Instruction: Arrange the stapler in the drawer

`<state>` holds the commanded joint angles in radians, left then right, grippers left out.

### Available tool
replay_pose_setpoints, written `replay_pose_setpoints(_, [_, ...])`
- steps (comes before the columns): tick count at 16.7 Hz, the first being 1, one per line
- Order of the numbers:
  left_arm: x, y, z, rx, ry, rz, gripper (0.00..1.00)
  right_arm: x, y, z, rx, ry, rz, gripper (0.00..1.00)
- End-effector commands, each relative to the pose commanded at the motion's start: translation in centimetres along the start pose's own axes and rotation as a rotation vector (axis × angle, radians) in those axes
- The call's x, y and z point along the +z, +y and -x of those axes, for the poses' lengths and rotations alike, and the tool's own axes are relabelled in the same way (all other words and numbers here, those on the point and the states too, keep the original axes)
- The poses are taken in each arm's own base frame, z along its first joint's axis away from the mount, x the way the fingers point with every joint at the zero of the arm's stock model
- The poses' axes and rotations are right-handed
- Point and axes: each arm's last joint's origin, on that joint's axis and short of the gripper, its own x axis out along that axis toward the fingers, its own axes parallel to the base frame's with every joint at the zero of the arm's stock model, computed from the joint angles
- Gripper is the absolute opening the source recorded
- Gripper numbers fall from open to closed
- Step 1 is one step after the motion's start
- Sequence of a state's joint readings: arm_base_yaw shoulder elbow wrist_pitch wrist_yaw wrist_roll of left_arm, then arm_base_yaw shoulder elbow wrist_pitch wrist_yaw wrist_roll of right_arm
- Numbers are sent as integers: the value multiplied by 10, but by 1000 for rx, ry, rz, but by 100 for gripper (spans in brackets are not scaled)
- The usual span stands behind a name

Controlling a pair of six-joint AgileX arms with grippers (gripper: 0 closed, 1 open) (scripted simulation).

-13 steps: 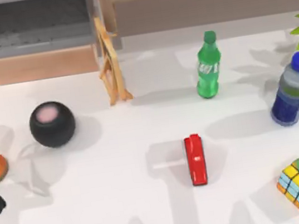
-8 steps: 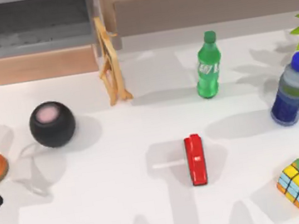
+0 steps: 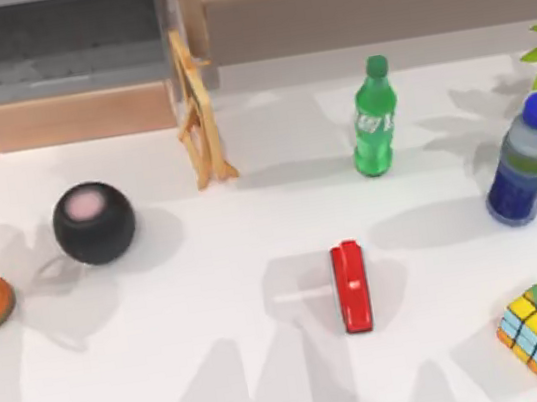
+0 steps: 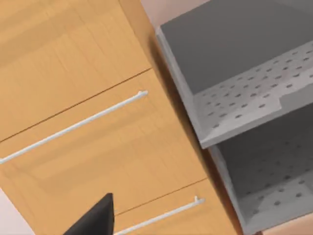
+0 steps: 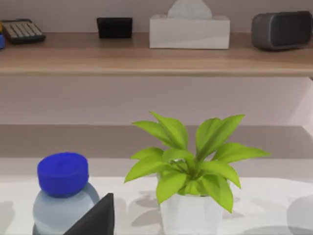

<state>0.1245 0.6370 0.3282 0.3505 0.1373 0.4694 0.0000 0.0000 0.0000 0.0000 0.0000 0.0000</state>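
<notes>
The stapler (image 3: pixel 352 287) lies flat on the white table (image 3: pixel 203 302), untouched, well right of and nearer than the drawer (image 3: pixel 66 64), which stands open at the back left with its grey floor bare. Against the drawer, the left arm has changed: its dark body, at the table's left edge moments ago, has now withdrawn out of the top view, so the drawer looks ready and the pick remains. I cannot tell either gripper's finger state, so the stapler's place relative to them is unclear.
</notes>
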Motion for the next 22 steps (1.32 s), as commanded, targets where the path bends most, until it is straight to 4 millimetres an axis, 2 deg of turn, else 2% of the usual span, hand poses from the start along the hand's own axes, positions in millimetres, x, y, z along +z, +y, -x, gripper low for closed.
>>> replay_pose_setpoints(3, [6,23,-51,-2,-3,-219,100,0,0,0,0,0,0,100])
replay_pose_setpoints(6, [-13,44,-110,-8,0,-444,100,0,0,0,0,0,0,100])
replay_pose_setpoints(9, [-55,60,-164,-18,6,-655,100,0,0,0,0,0,0,100])
replay_pose_setpoints(12, [-111,69,-204,-31,12,-840,100,0,0,0,0,0,0,100])
replay_pose_setpoints(15, [-165,70,-226,-42,15,-984,100,0,0,0,0,0,0,100])
replay_pose_setpoints(17, [-192,70,-233,-44,15,-1053,100,0,0,0,0,0,0,100])
replay_pose_setpoints(19, [-208,70,-236,-44,14,-1094,100,0,0,0,0,0,0,100])
replay_pose_setpoints(22, [-212,70,-237,-44,14,-1106,100,0,0,0,0,0,0,100])
